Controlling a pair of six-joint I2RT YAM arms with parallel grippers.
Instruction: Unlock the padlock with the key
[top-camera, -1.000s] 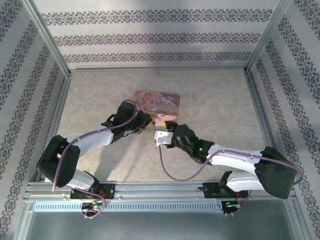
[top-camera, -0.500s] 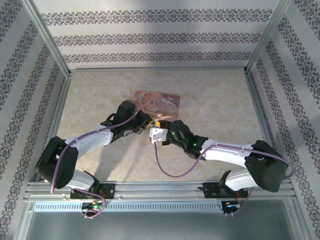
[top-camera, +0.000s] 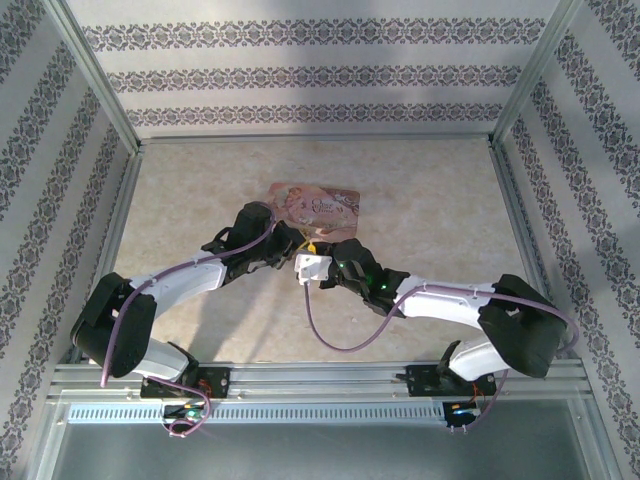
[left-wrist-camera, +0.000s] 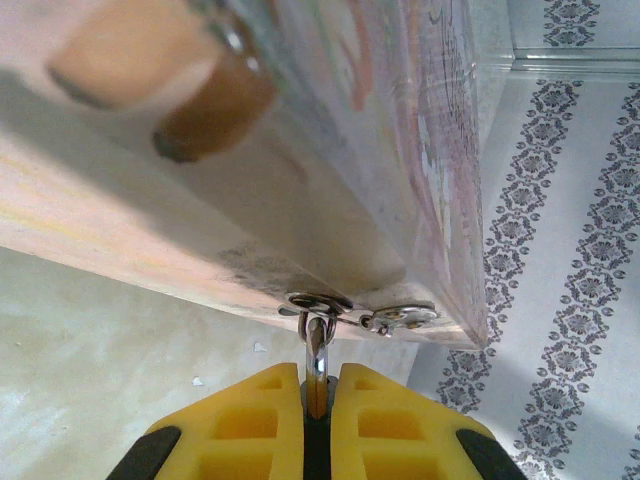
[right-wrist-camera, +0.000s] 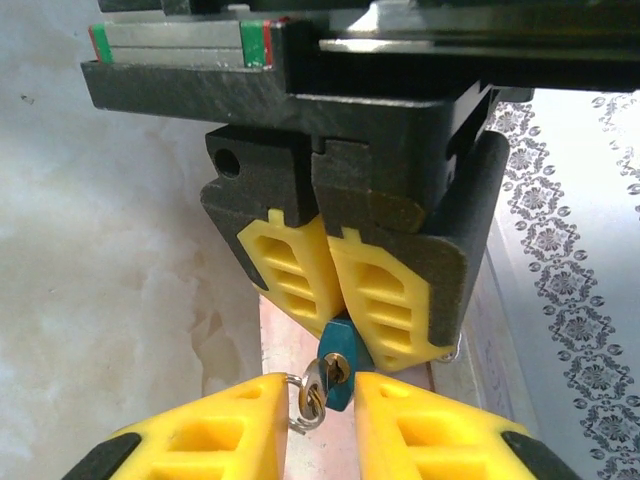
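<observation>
The padlock (right-wrist-camera: 341, 341) has a small teal body, and its silvery shackle (left-wrist-camera: 317, 350) hangs through the hasp (left-wrist-camera: 400, 318) of the pink tin (top-camera: 320, 205). My left gripper (left-wrist-camera: 317, 385) is shut on the padlock just under the tin's edge, and the left gripper (right-wrist-camera: 340, 320) also appears from the front, clamping the teal body. The key (right-wrist-camera: 328, 373) sits in the keyhole with a small wire ring (right-wrist-camera: 306, 406) hanging from it. My right gripper (right-wrist-camera: 321, 378) faces the left one, jaws narrowly open on either side of the key and the padlock's lower end.
The pink tin (left-wrist-camera: 380, 150) lies mid-table just beyond both grippers, left gripper (top-camera: 300, 240) and right gripper (top-camera: 318, 252). Patterned walls with metal posts close in the table (top-camera: 200, 200) on three sides. A purple cable (top-camera: 330, 335) loops under the right arm.
The right arm has moved left and forward up to the left gripper, and its jaws have narrowed round the key. The left arm has held still on the padlock.
</observation>
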